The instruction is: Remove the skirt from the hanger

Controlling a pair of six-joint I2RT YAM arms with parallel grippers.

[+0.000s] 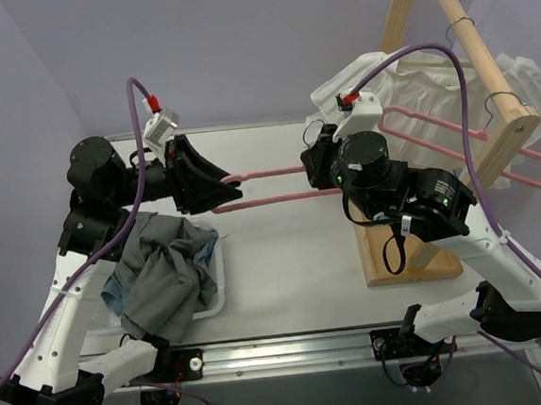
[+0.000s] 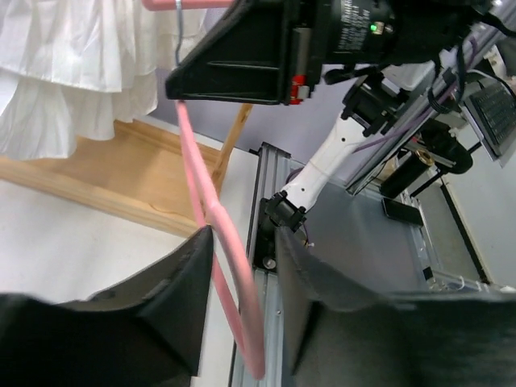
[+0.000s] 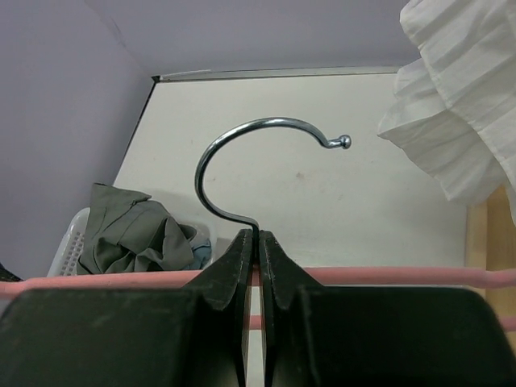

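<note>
pink hanger [image 1: 273, 173] hanging bare between arms | right jaws clamping its hook stem | left jaws sitting apart around its end | grey skirt [image 1: 163, 269] lying in basket [image 1: 219, 287] | removal appearing done; hanger release remaining

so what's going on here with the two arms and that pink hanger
A bare pink hanger stretches level between the two arms. The right gripper is shut on the neck of its metal hook. The left gripper straddles one end, with a gap showing. A grey garment, probably the skirt, lies bunched in the white bin. White clothes hang on the wooden rack.
</note>
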